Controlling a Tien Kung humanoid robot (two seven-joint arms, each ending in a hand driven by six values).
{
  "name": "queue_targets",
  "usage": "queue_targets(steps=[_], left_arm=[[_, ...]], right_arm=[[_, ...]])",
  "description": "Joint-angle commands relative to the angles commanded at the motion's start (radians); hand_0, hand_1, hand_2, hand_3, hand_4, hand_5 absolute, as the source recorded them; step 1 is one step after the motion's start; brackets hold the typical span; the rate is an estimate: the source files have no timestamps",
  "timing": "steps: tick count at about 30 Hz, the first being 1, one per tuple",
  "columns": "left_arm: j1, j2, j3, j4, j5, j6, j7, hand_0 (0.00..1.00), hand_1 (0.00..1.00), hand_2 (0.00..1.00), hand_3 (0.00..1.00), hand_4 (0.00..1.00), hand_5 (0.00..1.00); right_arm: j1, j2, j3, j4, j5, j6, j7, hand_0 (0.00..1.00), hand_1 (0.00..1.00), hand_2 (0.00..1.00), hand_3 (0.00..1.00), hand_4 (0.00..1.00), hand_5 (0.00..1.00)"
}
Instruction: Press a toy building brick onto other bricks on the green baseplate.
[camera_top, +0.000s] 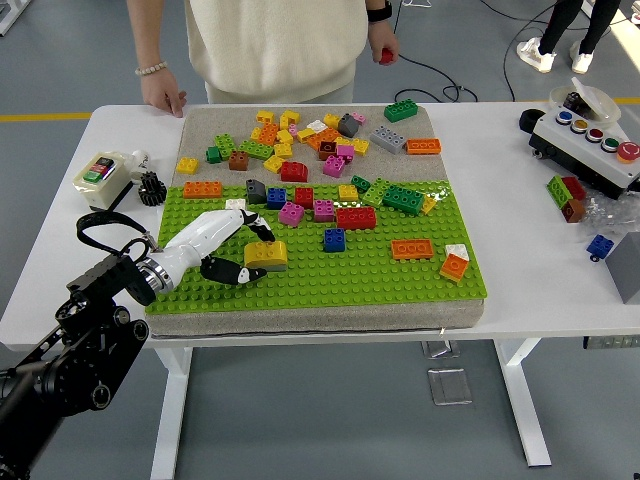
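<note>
A yellow brick (270, 256) sits low on the left part of the green baseplate (380, 280). My left hand (256, 254), white with black fingertips, is shut on it, index finger over its far side and thumb at its near side. Whether the brick touches the studs I cannot tell. Other bricks stand on the plate: a blue one (334, 239), a red one (355, 217), a flat orange one (411, 248) and a magenta one (291, 213). My right hand is out of view.
Several loose bricks (300, 135) lie on the grey mat behind the plate. A person stands at the far side, one hand (165, 100) on the table, the other (383, 50) holding something red. A button box (590, 140) stands right, a switch box (101, 172) left.
</note>
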Motion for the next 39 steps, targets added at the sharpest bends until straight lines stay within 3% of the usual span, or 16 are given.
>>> queue_targets(steps=[39], left_arm=[[-0.017, -0.006, -0.008, 0.013, 0.0, 0.008, 0.003, 0.792, 0.705, 0.605, 0.59, 0.913, 0.133]], right_arm=[[0.003, 0.001, 0.006, 0.0, 0.001, 0.003, 0.001, 0.737, 0.657, 0.709, 0.594, 0.917, 0.511]])
